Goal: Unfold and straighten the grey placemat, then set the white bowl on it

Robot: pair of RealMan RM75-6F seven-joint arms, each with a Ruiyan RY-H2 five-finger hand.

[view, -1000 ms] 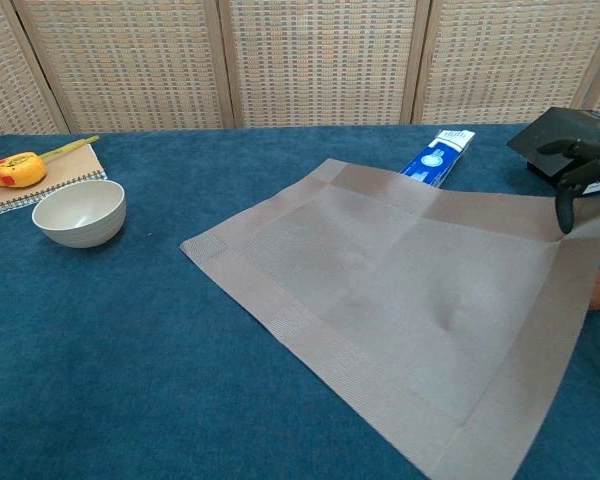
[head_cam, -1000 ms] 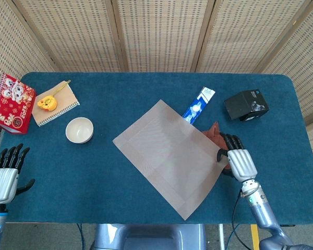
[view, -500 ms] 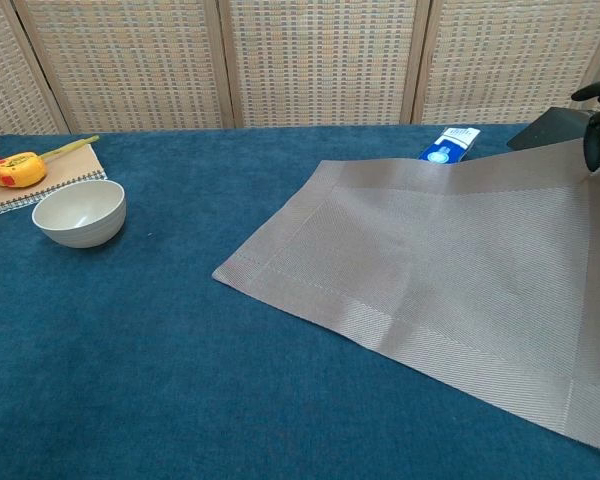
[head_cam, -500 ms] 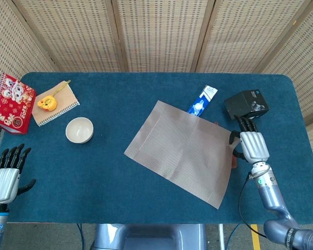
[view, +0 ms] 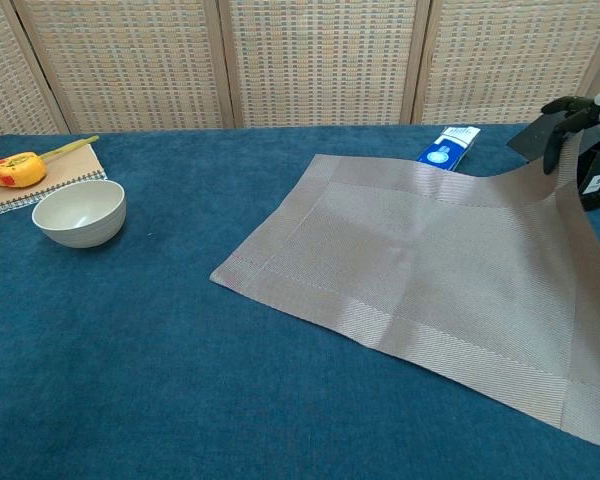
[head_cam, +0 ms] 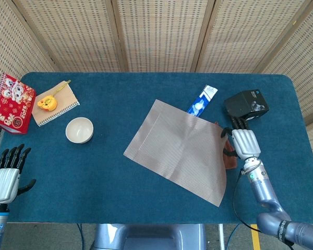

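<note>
At the far left of the blue tabletop lies a red spiral-bound book, with a tan notebook beside it carrying a yellow tape measure. Toward the upper right sit a blue-and-white packet and a black box, with a woven screen behind.

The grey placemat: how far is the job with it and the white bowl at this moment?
Done: the grey placemat lies unfolded. In hand: it sits askew on the table, and the right hand pinches its far right corner, lifted in the chest view. Left: square it, lay the corner flat, then move the white bowl, which stands off the mat near the notebook. The left hand is idle and open.
</note>
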